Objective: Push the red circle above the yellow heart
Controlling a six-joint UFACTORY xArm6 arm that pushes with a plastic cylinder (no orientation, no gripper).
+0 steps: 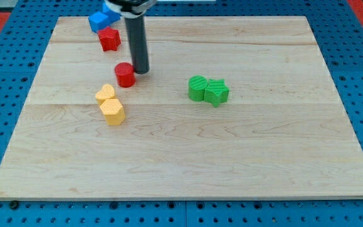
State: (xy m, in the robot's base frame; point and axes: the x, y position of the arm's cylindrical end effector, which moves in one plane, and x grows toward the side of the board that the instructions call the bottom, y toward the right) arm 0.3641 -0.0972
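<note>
Blue block (98,21) left of dark rod (136,41).

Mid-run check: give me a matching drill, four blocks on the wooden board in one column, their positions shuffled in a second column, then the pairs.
Things:
1. red circle block
2. blue block
3. green block pair
4. yellow heart block

Places:
A. right of centre, far from my tip
B. just down-left of the circle
C. touching my tip on its left side
D. near the board's top-left corner, by the red star-like block

Pairs: 1-C, 2-D, 3-A, 4-B
</note>
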